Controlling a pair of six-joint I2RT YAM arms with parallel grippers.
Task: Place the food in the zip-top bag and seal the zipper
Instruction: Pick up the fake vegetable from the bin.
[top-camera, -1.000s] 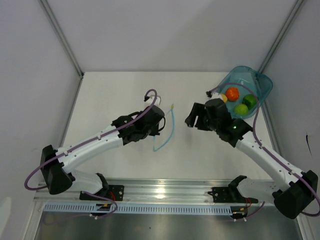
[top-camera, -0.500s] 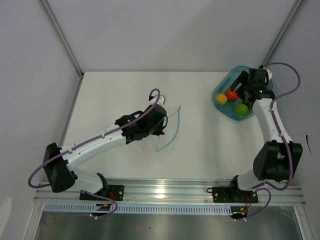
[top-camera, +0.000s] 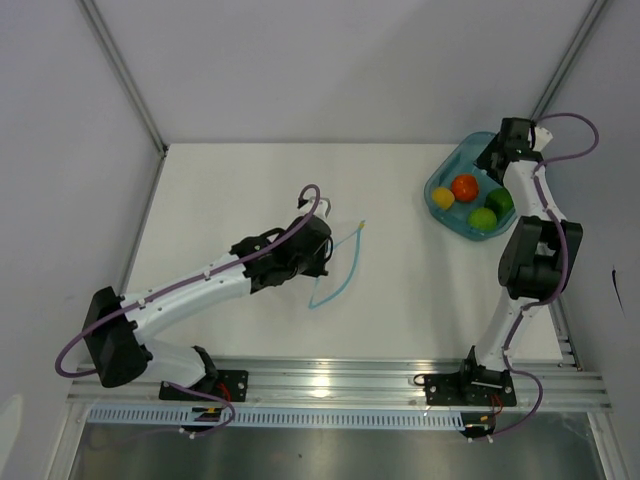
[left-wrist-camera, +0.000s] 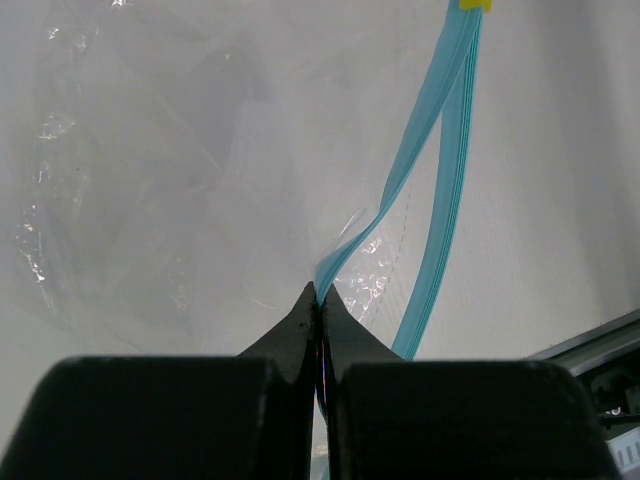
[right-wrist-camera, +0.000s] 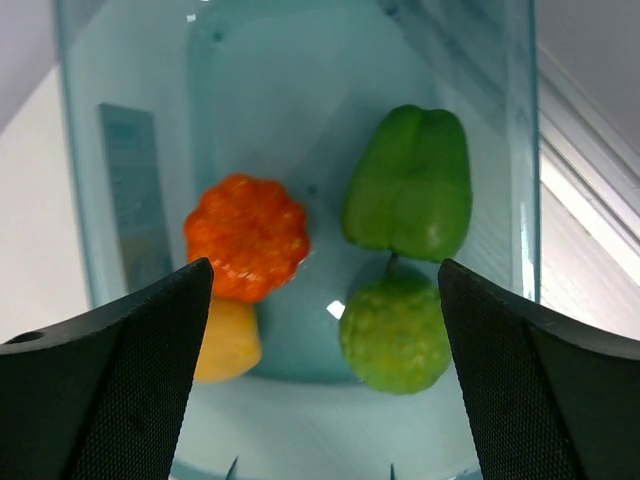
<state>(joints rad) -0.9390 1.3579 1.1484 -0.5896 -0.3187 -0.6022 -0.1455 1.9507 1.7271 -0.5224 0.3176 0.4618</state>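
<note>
Food (right-wrist-camera: 247, 237): four pieces huddled in the teal bowl (right-wrist-camera: 140, 200), far right.
Zip-top bag (left-wrist-camera: 180, 180): on the table (top-camera: 220, 190), well apart from the bowl; zipper (left-wrist-camera: 440, 180) seems parted, though the clear film hides how far.
Left gripper (left-wrist-camera: 318, 300): pinching the bag's mouth edge.
Right gripper (right-wrist-camera: 325, 268): spread above the food, empty.
Step in hand: straddle one piece squarely, clear of its neighbours and the wall, then close.

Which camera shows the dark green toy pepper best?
The right wrist view: the dark green pepper lies close and sharp in the teal bowl. The top external view shows it only as a small dark blob. The left wrist view sees just the zip-top bag.
</note>
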